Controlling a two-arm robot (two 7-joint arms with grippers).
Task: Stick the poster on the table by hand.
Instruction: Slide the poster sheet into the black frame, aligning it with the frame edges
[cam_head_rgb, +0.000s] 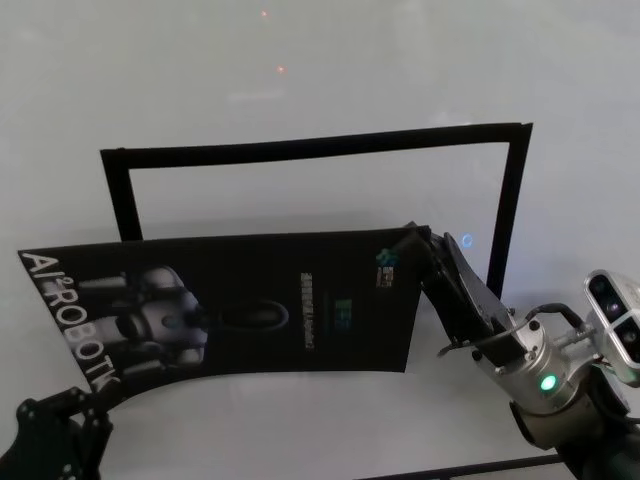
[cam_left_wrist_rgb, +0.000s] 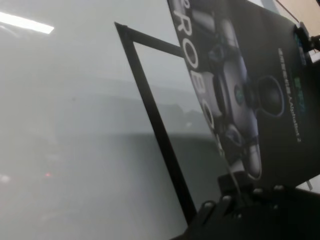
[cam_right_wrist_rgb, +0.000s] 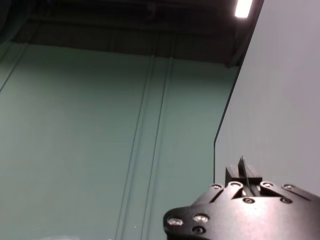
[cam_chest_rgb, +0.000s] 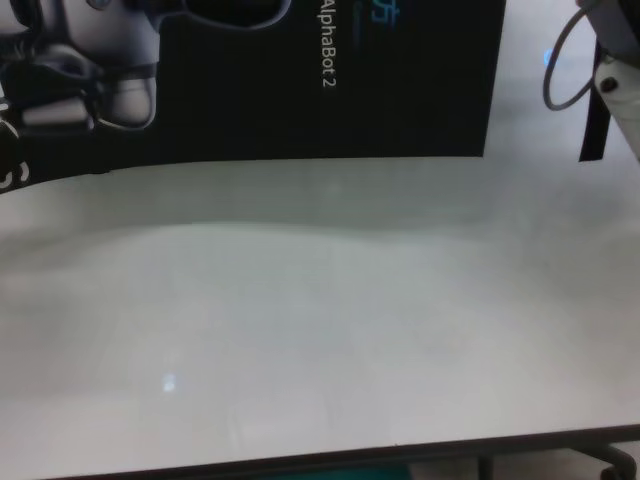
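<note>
The poster (cam_head_rgb: 250, 300) looked like a thin, glossy black printed sheet, and the table (cam_chest_rgb: 320, 330) was smooth, shiny white, mirroring lights. At four o'clock in the head view, the right gripper (cam_head_rgb: 415, 240) appeared matt black plastic above and to the left of a brushed-metal wrist.

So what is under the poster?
The white table and parts of the black strip frame. The frame's near side, if any, is covered by the poster.

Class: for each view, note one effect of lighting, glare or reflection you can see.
Head view: small red light specks on the glossy table. Left wrist view: a bright ceiling-light streak reflected in the tabletop beside the poster. Right wrist view: a ceiling lamp glares at the top. Chest view: a soft pale glare band below the poster's edge.
</note>
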